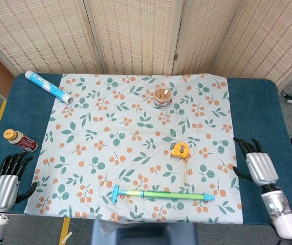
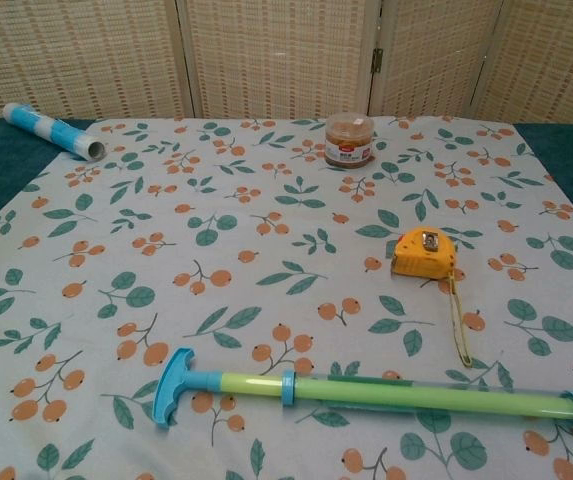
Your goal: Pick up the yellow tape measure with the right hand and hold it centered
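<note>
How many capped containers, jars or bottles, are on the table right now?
2. A small brown jar stands at the far middle of the floral cloth; a brown bottle lies on the blue table at the left edge.

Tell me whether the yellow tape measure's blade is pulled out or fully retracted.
Fully retracted. The yellow tape measure lies on the floral cloth with its wrist strap trailing from its case toward the front edge.

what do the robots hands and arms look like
Both hands have silver-grey metal backs and black fingers. The left hand sits on a silver-grey wrist section. The right hand joins a white, rounded forearm section carrying a small lit blue-green indicator. No cables or sleeves show on either. Neither hand appears in the chest view.
</note>
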Robot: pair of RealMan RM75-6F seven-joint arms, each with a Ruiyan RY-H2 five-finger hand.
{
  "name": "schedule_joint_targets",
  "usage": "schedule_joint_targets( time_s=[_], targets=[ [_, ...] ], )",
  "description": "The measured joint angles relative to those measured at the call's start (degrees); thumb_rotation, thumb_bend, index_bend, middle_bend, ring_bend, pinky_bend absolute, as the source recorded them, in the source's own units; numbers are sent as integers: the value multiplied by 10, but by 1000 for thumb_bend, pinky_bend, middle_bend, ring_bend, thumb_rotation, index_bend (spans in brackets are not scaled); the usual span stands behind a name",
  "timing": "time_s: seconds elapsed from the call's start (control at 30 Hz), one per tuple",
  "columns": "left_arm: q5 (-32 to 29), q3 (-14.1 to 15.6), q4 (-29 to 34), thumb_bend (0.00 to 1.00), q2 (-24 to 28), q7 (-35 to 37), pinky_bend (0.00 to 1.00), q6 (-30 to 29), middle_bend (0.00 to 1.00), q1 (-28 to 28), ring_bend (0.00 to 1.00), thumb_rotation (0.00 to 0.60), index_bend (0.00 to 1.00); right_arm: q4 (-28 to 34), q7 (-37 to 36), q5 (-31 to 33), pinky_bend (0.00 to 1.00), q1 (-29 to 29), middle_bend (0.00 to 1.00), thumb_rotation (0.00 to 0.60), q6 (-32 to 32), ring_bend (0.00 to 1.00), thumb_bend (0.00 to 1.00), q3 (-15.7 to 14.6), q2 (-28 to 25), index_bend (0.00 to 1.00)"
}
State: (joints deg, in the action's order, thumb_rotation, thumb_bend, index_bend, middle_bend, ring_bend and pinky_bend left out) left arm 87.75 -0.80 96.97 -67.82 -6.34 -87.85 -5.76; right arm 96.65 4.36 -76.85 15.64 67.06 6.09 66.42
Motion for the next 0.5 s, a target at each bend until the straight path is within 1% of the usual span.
schedule_joint_targets(
  time_s=[0.17,0.33,0.5],
  targets=[
    [-1,0,1,363,3,3,0,0,99,3,66,600,196,0,89,74,43,64,70,600,-77,114,362,18,41,9],
    [-1,0,0,363,5,7,0,-3,99,8,65,600,196,-27,164,166,44,136,106,600,-138,127,362,37,104,6],
    [-5,0,-3,363,6,11,0,-3,99,12,63,600,195,-73,225,240,44,196,136,600,-169,138,363,48,167,29]
  ],
)
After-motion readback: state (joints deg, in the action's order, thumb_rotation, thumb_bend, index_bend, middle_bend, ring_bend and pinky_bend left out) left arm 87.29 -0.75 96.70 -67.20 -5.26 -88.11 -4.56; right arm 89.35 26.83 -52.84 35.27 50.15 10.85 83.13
